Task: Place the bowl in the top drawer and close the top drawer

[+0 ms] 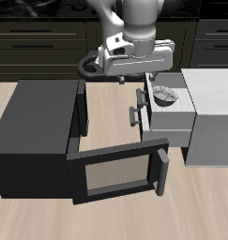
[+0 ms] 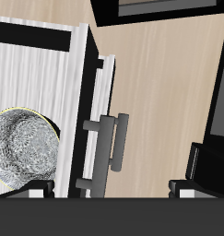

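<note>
The bowl (image 1: 165, 94) is silvery with a speckled inside and lies in the open top drawer (image 1: 172, 114) of the light grey cabinet. The drawer is pulled out, with its black front and dark bar handle (image 1: 135, 112) facing the black box cabinet. My gripper (image 1: 154, 81) is open and empty, a little above the drawer front, beside the bowl. In the wrist view the bowl (image 2: 21, 152) sits on the drawer's pale floor (image 2: 40, 78). The handle (image 2: 112, 152) lies between my spread fingertips (image 2: 38, 191), below my gripper (image 2: 113, 190).
The light grey cabinet body (image 1: 214, 117) stands beside the drawer. A black box cabinet (image 1: 36, 127) stands across from it. Its dark framed door with a pale panel (image 1: 115, 173) hangs open toward the table's front edge, close to the drawer front.
</note>
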